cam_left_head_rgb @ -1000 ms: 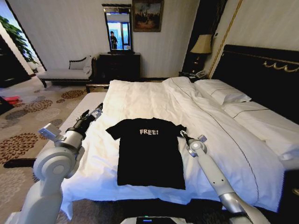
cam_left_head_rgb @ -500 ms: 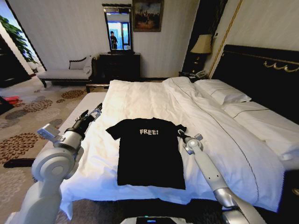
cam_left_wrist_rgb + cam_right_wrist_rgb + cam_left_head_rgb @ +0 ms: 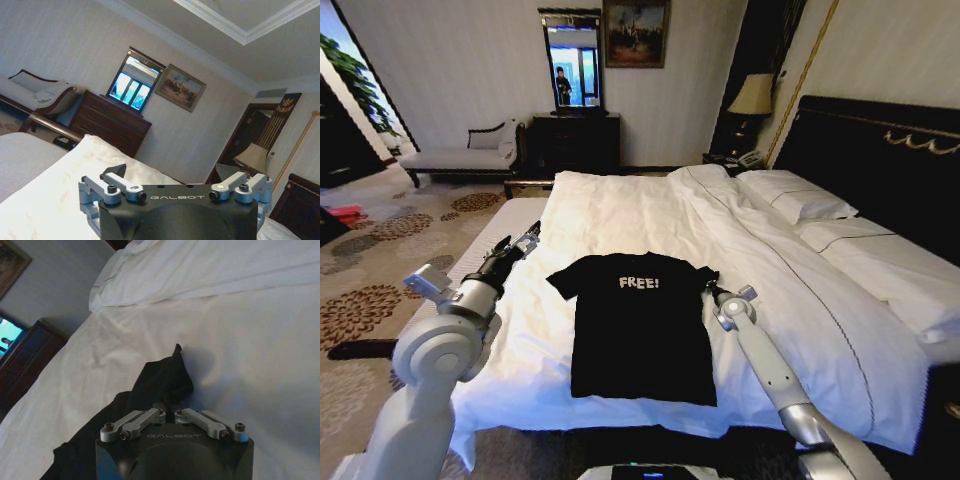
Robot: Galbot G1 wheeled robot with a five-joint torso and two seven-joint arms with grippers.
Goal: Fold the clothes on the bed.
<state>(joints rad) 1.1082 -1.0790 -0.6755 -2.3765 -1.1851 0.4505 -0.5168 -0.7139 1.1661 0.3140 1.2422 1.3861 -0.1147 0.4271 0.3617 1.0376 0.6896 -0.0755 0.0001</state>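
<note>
The soft black short-sleeved T-shirt (image 3: pixel 638 325) is spread flat on the big white-duveted bed (image 3: pixel 650 215); its sleeve is pinched by the right pincer (image 3: pixel 708 290), while the left pincer (image 3: pixel 528 240) is held wide beside it. Only a thin bit of cloth looks caught, so the sleeve could get dropped if lifted fast

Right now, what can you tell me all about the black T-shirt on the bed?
The black T-shirt is soft cloth with short sleeves and white "FREE!" letters on its chest. It lies flat, front up, spread on the white bed near the foot edge, collar toward the far end. The right gripper is shut on the tip of one sleeve, which bunches up there. The left gripper hovers open beside the other sleeve, not touching it.
</note>
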